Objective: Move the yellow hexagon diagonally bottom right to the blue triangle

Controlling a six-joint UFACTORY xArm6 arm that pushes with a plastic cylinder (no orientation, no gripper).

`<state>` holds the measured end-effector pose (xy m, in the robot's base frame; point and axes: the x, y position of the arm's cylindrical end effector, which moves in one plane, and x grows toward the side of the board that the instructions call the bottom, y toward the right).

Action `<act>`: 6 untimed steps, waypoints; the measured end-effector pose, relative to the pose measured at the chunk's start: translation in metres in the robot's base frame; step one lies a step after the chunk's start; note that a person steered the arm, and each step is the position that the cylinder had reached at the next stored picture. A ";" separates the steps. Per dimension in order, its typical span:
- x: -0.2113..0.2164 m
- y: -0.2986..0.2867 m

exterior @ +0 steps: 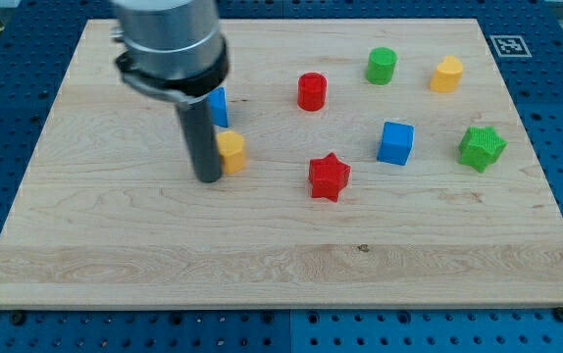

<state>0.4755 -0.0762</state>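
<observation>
1. Nearest the frame's bottom edge, the pale wooden board (262, 265) is lying bare.
2. In the middle band, a red plastic star block (329, 176) is sitting centre frame, a blue plastic cube (395, 143) to its right, and a green plastic star block (482, 147) further right.
3. Left of centre, my tip (208, 178) is standing on the board, touching the left side of the yellow plastic hexagon block (230, 151). I judge it is sitting there to shove that block rightward. There are no jaws here to open or close; the arm is ending in a plain dark rod.
4. Just above the hexagon, the blue plastic triangle block (219, 106) is peeking out, half hidden behind the rod. The hexagon is already lying down and right of it, seemingly almost touching.
5. Toward the frame's top, a red plastic cylinder (312, 91), a green plastic cylinder (382, 66) and a second yellow plastic block (447, 75) are standing well apart from the work.
</observation>
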 end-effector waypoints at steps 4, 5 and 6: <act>0.057 0.067; 0.057 0.123; 0.055 0.169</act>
